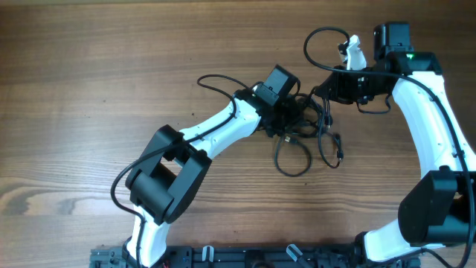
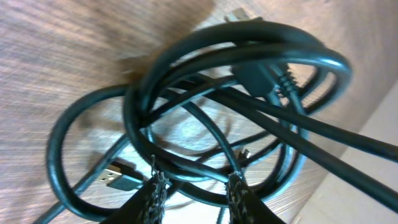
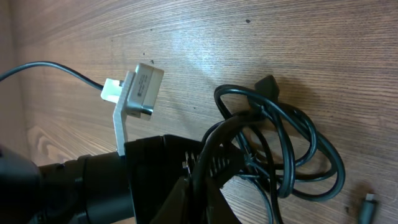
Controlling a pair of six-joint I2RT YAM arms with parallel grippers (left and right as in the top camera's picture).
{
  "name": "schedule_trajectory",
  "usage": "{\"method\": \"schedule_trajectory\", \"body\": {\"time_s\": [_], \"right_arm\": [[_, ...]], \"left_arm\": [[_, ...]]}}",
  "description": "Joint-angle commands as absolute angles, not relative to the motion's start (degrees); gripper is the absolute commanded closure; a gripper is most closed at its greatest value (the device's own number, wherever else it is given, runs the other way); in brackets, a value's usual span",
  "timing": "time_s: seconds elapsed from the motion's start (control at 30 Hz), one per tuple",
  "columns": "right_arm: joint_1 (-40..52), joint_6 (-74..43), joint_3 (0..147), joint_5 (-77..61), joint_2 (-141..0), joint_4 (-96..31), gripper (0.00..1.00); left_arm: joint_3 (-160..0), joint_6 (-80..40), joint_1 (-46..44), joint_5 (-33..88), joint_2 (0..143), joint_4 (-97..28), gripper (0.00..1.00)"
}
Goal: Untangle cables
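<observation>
The cables point(image 1: 305, 130) are a knotted black bundle at the table's middle, with loops trailing toward the front point(image 1: 291, 160) and a plug end point(image 1: 339, 155). My left gripper point(image 1: 296, 113) reaches into the bundle from the left. In the left wrist view its fingers point(image 2: 198, 190) stand apart, with cable loops point(image 2: 205, 68) crossing at their tips and a USB plug point(image 2: 115, 176) beside them. My right gripper point(image 1: 324, 91) comes in from the right. In the right wrist view its jaws point(image 3: 208, 180) are shut on a cable strand, with loops point(image 3: 305, 143) lying beyond.
The two grippers are close together over the bundle. The left arm's black wrist with its white bracket point(image 3: 138, 93) fills the right wrist view's left side. A thicker arm wire point(image 1: 321, 41) loops at the back right. The wooden table point(image 1: 89, 82) lies all around.
</observation>
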State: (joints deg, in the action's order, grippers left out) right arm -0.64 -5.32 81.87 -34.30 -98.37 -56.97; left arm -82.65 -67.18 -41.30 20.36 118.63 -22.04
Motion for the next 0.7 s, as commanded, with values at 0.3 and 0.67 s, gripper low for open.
{"method": "schedule_trajectory", "body": {"time_s": [0.3,0.67], "right_arm": [[-0.86,-6.0,81.87,-36.05,-98.7,-56.82,0.93],[-0.86,-6.02,81.87,-36.05,-98.7,-56.86,0.93]], "left_arm": [[-82.52,-75.7,-42.76,17.26,123.57,-18.79,0.64],[-82.52,-75.42,-43.53,18.96,123.42,-23.77,0.79]]}}
